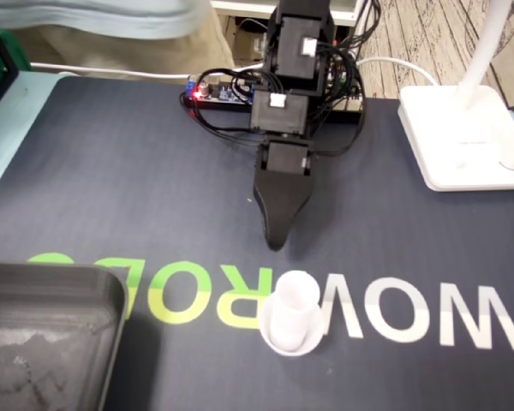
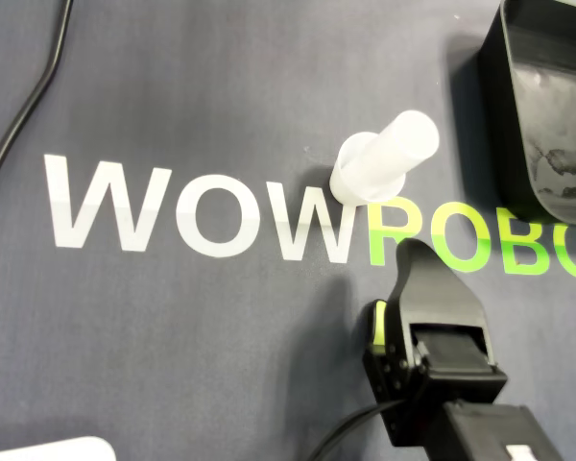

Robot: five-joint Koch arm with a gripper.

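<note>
While poised with the gripper (image 1: pixel 275 240) at the far side of the white cylinder (image 1: pixel 293 312), upright on the mat (image 1: pixel 111 188) right of the black tray (image 1: pixel 86 287), holds nothing; cannot tell whether jaws apart or together. Leaves grasping and moving undone.

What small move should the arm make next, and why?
Probably ease forward toward the white tube. The hand points at it but sits short of it, with a clear gap between them. I can't tell whether the hand is open.

soft even light, slightly blurry
</note>
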